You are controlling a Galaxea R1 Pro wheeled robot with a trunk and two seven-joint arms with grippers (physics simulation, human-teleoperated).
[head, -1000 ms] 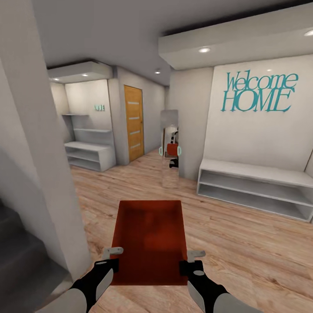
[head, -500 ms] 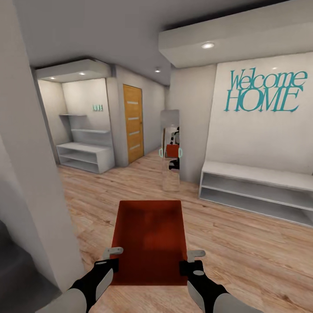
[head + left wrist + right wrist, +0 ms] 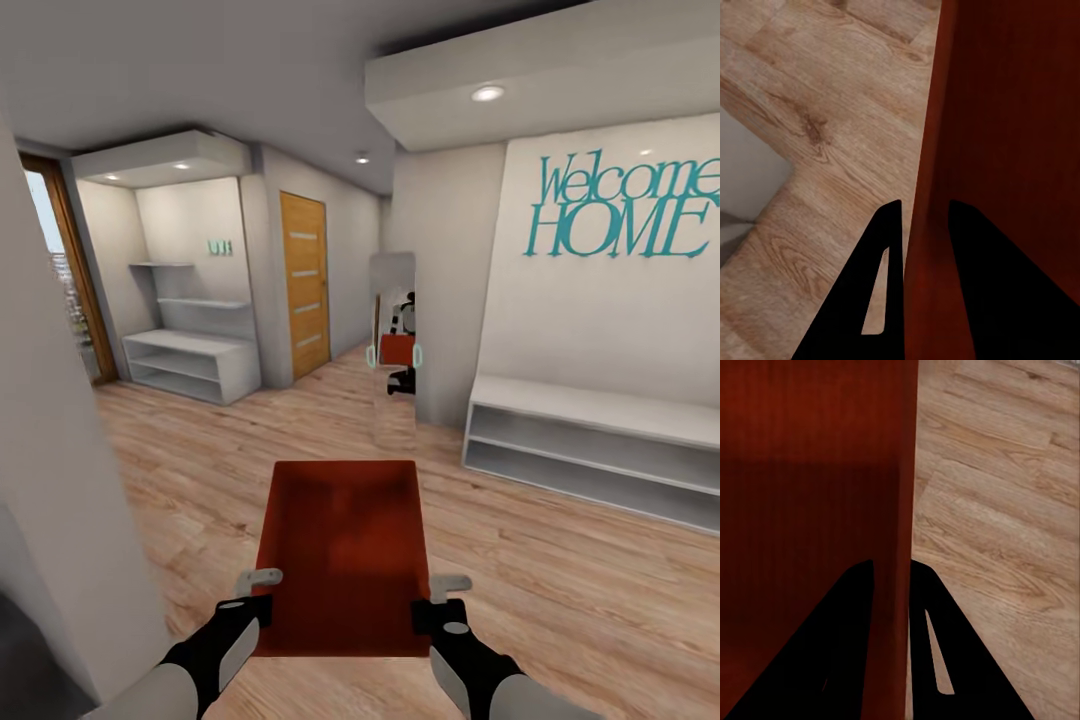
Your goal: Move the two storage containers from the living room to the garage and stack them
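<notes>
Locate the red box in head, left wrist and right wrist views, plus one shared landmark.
Head view: red box low centre, held between left gripper and right gripper.
Left wrist view: box wall clamped between the fingers.
Right wrist view: box wall clamped between the fingers.
Shared landmark: wood plank floor.

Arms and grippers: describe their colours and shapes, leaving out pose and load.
In the head view, both forearms are light grey, turning to black wrist housings with pale grey oval panels. The left gripper and right gripper have short, flat light grey fingers. In the wrist views the fingers show as black tapered wedges with a narrow slot. No cables or markings are visible.
</notes>
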